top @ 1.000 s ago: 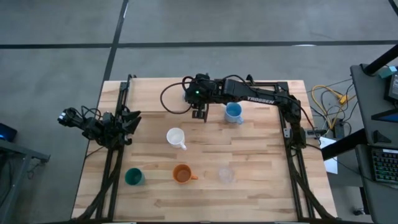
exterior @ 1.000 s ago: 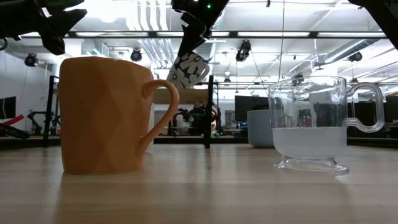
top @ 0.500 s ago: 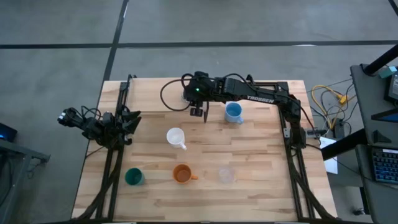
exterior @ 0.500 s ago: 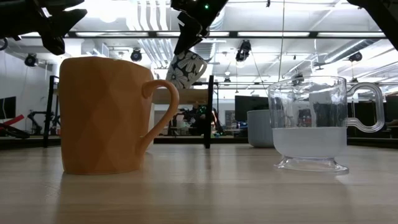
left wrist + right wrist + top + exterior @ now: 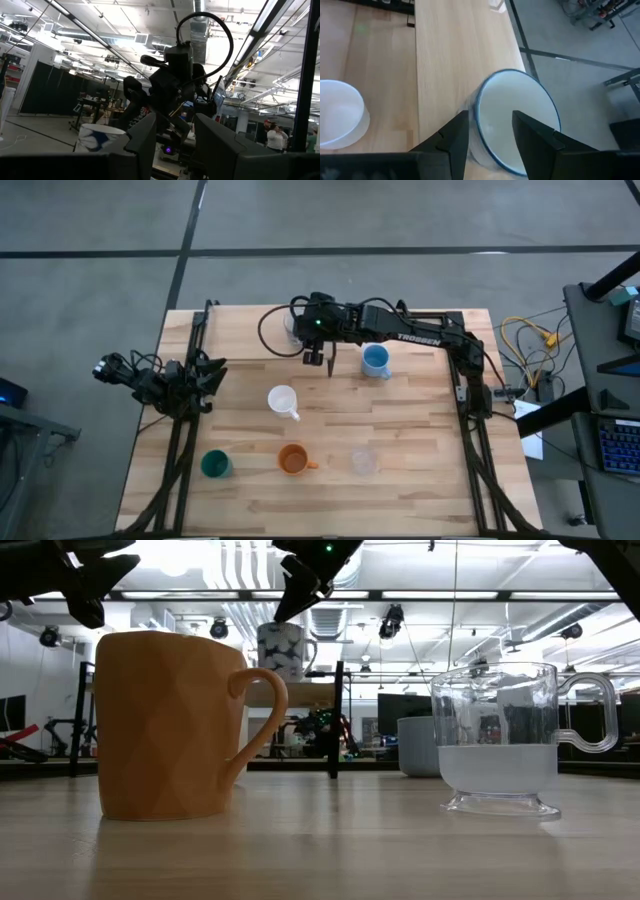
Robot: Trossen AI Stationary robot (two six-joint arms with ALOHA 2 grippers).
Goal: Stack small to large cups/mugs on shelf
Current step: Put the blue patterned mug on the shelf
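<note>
A shiny pale cup (image 5: 283, 650) with dark patches stands upright on the light-wood shelf (image 5: 300, 695) at the table's far side. It also shows in the left wrist view (image 5: 95, 137). My right gripper (image 5: 490, 120) is open and slants down over the cup's mouth (image 5: 517, 117), one finger inside the rim and one outside. My left gripper (image 5: 208, 375) is open and empty at the table's left edge. The light blue cup (image 5: 375, 360), white cup (image 5: 283, 400), orange cup (image 5: 292, 460), dark green cup (image 5: 213, 465) and clear cup (image 5: 363, 462) stand on the table. My right gripper stands astride the cup's rim wall (image 5: 479, 117), coming from above at a slant. One finger (image 5: 532, 132) is over the inside and one finger (image 5: 452, 135) is outside. I cannot tell whether either touches the wall. The cup rests upright on the shelf.
The shelf's black frame leg (image 5: 335, 720) stands behind the orange cup (image 5: 170, 725) and the clear cup (image 5: 500, 740). The shelf board's edge (image 5: 512, 30) borders the floor. Black arm frames run along the table's left side (image 5: 185, 430) and right side (image 5: 470, 410).
The shiny cup hung tilted under my right gripper just above the shelf. It now stands upright on the shelf, a little farther toward the table's left. My right gripper has stayed above it but now slants more.
</note>
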